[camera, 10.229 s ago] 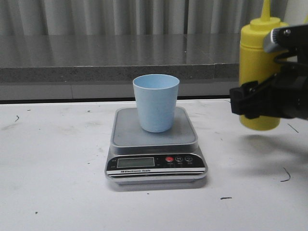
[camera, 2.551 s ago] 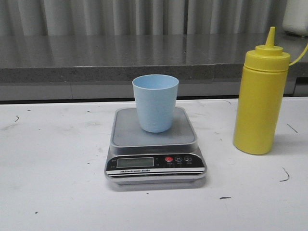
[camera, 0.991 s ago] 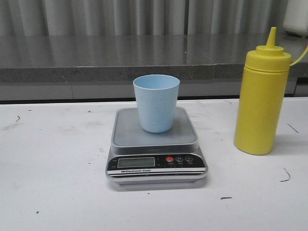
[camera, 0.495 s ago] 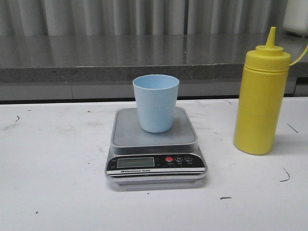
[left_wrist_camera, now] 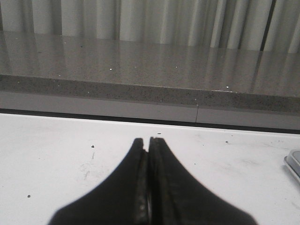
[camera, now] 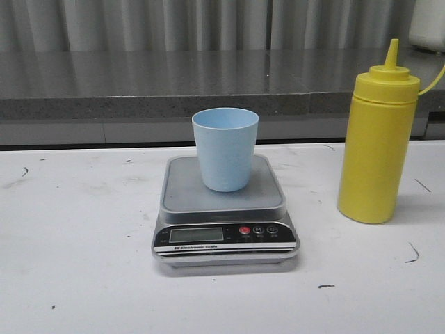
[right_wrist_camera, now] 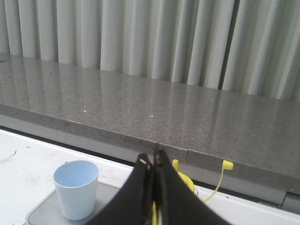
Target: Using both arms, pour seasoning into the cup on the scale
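Soft, even light from overhead fills all three views, moderately bright, with no hard glare. In the front view the scale (camera: 224,214) and the yellow seasoning bottle (camera: 376,136) cast only faint, diffuse shadows on the white bench (camera: 76,243), the bottle's falling toward 3 o'clock. The grey stone ledge (camera: 139,73) carries pale vertical reflections of the curtain (right_wrist_camera: 140,37). Both wrist views look grainy; the left gripper (left_wrist_camera: 149,140) and right gripper (right_wrist_camera: 151,157) are dark, blurred silhouettes, out of focus.
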You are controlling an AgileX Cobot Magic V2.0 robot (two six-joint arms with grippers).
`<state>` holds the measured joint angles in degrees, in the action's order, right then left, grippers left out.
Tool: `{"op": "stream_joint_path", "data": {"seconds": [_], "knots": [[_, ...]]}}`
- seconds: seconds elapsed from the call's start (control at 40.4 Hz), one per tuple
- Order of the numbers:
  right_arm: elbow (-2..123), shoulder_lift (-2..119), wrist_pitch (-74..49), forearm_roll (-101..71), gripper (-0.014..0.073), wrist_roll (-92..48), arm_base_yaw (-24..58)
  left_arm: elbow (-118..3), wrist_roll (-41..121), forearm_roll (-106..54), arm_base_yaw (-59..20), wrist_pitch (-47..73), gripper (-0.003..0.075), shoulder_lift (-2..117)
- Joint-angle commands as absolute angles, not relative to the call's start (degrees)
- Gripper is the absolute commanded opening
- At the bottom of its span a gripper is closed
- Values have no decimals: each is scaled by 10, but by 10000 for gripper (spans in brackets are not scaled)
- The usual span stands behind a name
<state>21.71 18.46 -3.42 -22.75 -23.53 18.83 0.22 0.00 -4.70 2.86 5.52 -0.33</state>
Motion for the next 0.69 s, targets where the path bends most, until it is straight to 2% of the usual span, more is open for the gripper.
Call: {"op": "stream_joint_path", "data": {"seconds": [0.0,0.669], "knots": [[237,189,5,-229,-61,-240,183,16,-7,-53,30,8,-20,-13],[219,188,10,-187,-61,-225,168,16,-7,-53,30,8,-20,-13]]}}
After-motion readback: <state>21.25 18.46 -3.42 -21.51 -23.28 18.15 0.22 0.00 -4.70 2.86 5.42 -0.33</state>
